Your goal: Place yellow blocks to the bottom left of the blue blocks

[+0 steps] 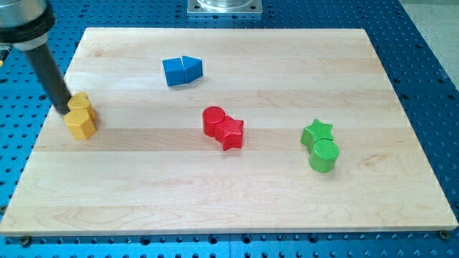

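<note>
Yellow blocks: two chunky yellow plastic blocks [81, 115], the lower a hexagon, the upper a rounded heart, touch each other and sit near the left edge of the worktop, closer to its top-left corner than to its bottom-left one.
Blue blocks: a blue plastic pair [182, 71], one squarish and one wedge-like, pressed together near the top edge, left of the middle; the yellow pair lies below and to the left of them, well apart.
My tip: the lower end of the dark rod [64, 110] touches the upper-left side of the upper yellow block, between it and the left edge.
Claw: this arm carries no claw, only the straight rod, so there is nothing to spread or pinch.
Red blocks: a red cylinder and a red star [223, 127], touching, near the worktop's centre.
Green blocks: a green star above a green cylinder [320, 145], touching, toward the right edge.
Worktop: pale wooden board [215, 201] on a blue perforated base.
Open room: bare wood spans the whole strip along the bottom edge and the stretch between the yellow and red pairs.
Containers: none on the worktop.
</note>
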You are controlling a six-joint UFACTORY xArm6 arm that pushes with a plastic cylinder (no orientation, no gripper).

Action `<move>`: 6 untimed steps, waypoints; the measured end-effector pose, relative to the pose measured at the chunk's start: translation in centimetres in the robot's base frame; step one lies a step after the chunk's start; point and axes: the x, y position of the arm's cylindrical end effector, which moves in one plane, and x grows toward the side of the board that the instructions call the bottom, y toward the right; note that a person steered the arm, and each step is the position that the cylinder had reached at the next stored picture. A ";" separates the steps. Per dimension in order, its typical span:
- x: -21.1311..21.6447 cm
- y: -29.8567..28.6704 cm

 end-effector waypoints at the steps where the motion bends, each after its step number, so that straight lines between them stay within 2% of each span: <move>1: 5.5 2.3; 2: 8.6 6.2; 3: 7.4 9.4; 4: 6.1 9.9; 5: 7.0 8.3; 6: 3.3 6.2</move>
